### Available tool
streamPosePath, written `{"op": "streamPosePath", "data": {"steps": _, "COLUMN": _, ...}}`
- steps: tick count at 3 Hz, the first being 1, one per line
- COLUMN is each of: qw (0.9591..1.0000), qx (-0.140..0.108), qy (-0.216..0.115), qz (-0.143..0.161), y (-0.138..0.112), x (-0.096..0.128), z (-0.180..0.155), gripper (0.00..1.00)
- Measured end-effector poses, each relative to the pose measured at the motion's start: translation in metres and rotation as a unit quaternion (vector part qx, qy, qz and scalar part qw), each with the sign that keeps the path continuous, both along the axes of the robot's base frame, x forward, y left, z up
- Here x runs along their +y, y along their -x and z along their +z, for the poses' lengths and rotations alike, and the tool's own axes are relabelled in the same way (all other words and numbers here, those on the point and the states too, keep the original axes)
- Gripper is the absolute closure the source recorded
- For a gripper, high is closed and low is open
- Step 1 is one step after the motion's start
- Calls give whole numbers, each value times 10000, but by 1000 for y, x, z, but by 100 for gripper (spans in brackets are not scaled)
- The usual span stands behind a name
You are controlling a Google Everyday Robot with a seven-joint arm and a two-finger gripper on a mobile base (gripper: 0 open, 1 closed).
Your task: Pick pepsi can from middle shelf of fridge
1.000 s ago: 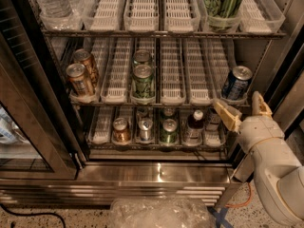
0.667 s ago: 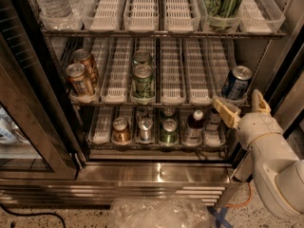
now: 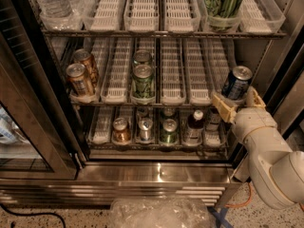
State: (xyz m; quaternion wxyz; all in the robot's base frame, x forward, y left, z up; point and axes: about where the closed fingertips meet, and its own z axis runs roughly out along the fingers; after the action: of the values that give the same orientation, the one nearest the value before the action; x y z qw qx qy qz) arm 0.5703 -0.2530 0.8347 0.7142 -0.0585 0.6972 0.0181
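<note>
The pepsi can (image 3: pixel 236 82) is dark blue with a silver top and stands upright at the front of the rightmost lane of the middle shelf (image 3: pixel 172 70), a rack of white slotted lanes in the open fridge (image 3: pixel 47 103). My gripper (image 3: pixel 239 103) is open just below and in front of the can, at the shelf's right front edge. One tan finger (image 3: pixel 223 107) is left of the can's base and the other finger (image 3: pixel 254 98) is to its right. The fingers do not close on the can.
Two copper-brown cans (image 3: pixel 80 72) stand in the left lane and two green cans (image 3: pixel 142 75) in a middle lane. The lower rack holds small cans and bottles (image 3: pixel 166 129). The upper shelf has clear bins with water bottles (image 3: pixel 54 1). A crumpled plastic bag (image 3: pixel 161 213) lies on the floor.
My gripper has shifted slightly towards the pepsi can. The cans have not moved.
</note>
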Motion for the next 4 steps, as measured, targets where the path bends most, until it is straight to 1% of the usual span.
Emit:
{"op": "streamPosePath", "data": {"steps": 2, "qw": 10000, "qx": 36, "qy": 50, "qz": 18, "y": -21, "x": -2, "z": 0, "gripper": 26}}
{"op": "streamPosePath", "data": {"steps": 3, "qw": 9999, "qx": 46, "qy": 106, "qz": -79, "y": -42, "x": -5, "z": -4, "gripper": 24}}
{"op": "streamPosePath", "data": {"steps": 4, "qw": 9999, "qx": 28, "qy": 117, "qz": -78, "y": -49, "x": -2, "z": -4, "gripper": 23}}
